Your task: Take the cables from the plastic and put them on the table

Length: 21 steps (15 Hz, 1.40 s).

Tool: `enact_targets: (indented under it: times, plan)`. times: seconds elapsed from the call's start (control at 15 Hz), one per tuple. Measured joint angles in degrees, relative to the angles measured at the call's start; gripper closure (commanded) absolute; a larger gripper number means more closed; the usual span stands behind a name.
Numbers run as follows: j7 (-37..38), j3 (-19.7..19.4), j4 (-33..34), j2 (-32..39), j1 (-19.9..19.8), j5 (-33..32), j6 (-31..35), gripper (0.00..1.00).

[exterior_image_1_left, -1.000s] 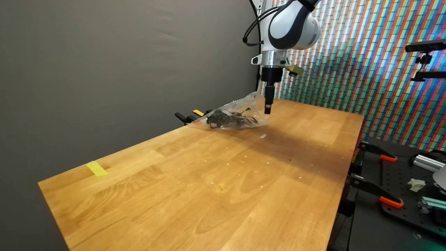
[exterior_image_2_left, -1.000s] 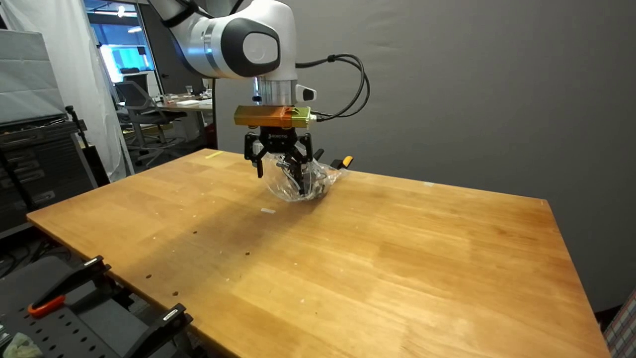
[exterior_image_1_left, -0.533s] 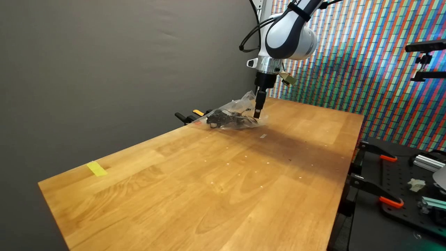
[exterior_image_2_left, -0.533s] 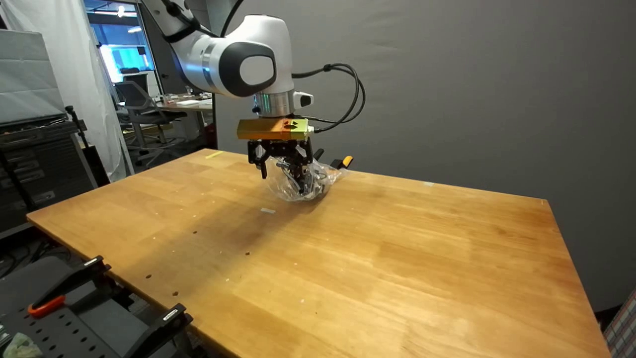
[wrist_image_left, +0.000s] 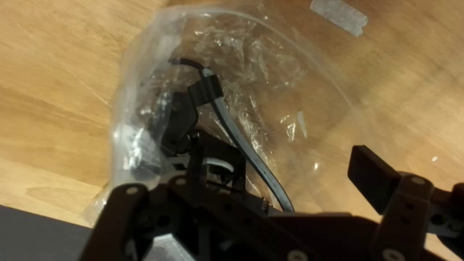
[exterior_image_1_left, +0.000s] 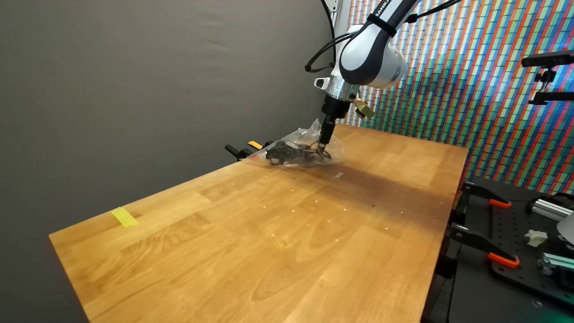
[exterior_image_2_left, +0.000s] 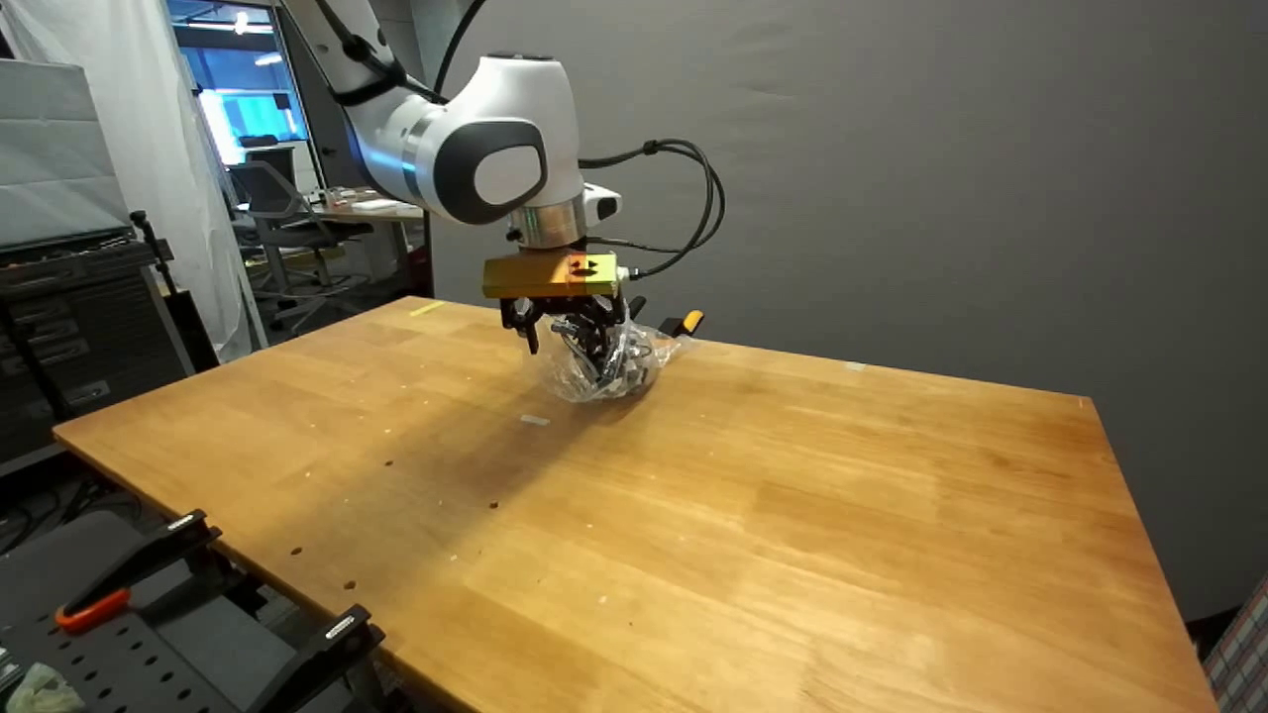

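In an exterior view, the arm [exterior_image_1_left: 370, 56] slants down from the upper right, bends at the wrist and tips its gripper [exterior_image_1_left: 322, 147] over, so that the fingers lean downward and to the left. Their ends reach the right-hand part of the plastic bag [exterior_image_1_left: 301, 136]; the dark cables [exterior_image_1_left: 287, 153] lie at the fingertips and to the left of them. The table [exterior_image_1_left: 287, 233] spreads below the gripper.

In an exterior view, the arm slopes from the upper left and the wrist points down, with a gold-and-orange block [exterior_image_2_left: 550, 274] nearly level just above the fingers. One finger hangs near the bag's left edge, the other reaches down among the cables. Most of the bag lies below and right of the gripper.

In the wrist view, the jaws stand wide apart, gripping nothing. The finger at the right of this view is clear of the cables; its partner is half lost against the dark cluster, and I cannot tell whether it is inside the bag or on top. A grey flat cable [wrist_image_left: 250, 150] runs between the two. Pale tape [wrist_image_left: 339, 16] lies on the table ahead of them.
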Motion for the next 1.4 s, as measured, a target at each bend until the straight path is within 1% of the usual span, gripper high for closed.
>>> enact_targets:
  times: [0.27,0.4,0.47,0.53,0.6,0.93,1.0,1.07,1.2,1.4]
  plan:
    - [-3.42,2.14,-0.02,1.86,-3.08,-0.71,3.77,0.00]
    - [-4.62,2.74,-0.02,2.90,-4.40,-1.48,5.25,0.05]
    - [-4.94,2.98,-0.02,3.41,-5.02,-2.00,5.90,0.23]
    - [-5.09,3.16,0.01,3.91,-5.59,-2.63,6.40,0.29]
    - [-5.10,3.33,0.03,4.33,-6.07,-3.27,7.02,0.40]
    - [-5.10,5.00,0.44,5.13,-8.50,-5.38,7.78,0.79]
    - [-5.10,5.48,0.58,5.13,-8.93,-5.56,7.82,0.85]
    - [-5.10,5.93,0.72,5.13,-9.31,-5.69,7.84,0.94]
    - [-5.11,6.64,0.79,5.13,-9.89,-5.92,7.86,1.00]
    - [-5.11,7.00,0.79,5.13,-10.27,-6.25,7.86,0.98]
